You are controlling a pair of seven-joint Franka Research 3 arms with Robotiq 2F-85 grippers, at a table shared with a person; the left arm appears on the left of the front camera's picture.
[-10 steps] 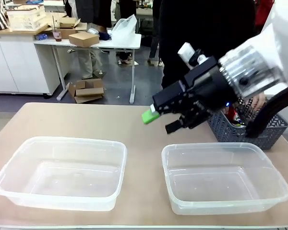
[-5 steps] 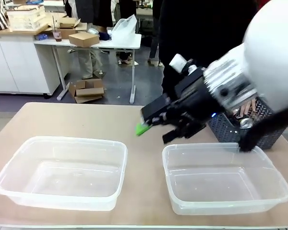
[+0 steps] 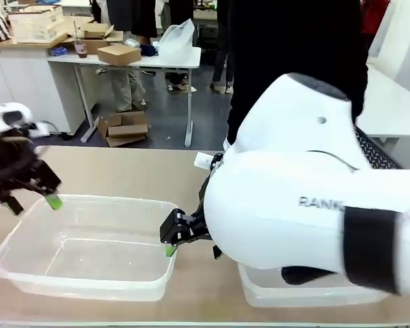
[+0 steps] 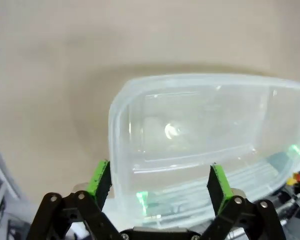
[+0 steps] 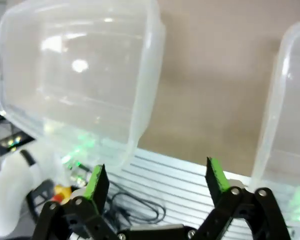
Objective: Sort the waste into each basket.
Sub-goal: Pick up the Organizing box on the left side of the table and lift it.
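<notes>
We read the left tub as upright, its long axis running left-right across the table. The second tub sits just right of it and parallel, mostly under our right arm. The left gripper hangs over that left tub's far left corner, jaws wide and empty. The right gripper is at its near right corner, also wide and empty. A bit of the dark blue basket shows well right of it.

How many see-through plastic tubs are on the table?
2. One clear tub sits at the robot's left; the other at its right, mostly hidden under the white arm. That arm may hide more.
</notes>
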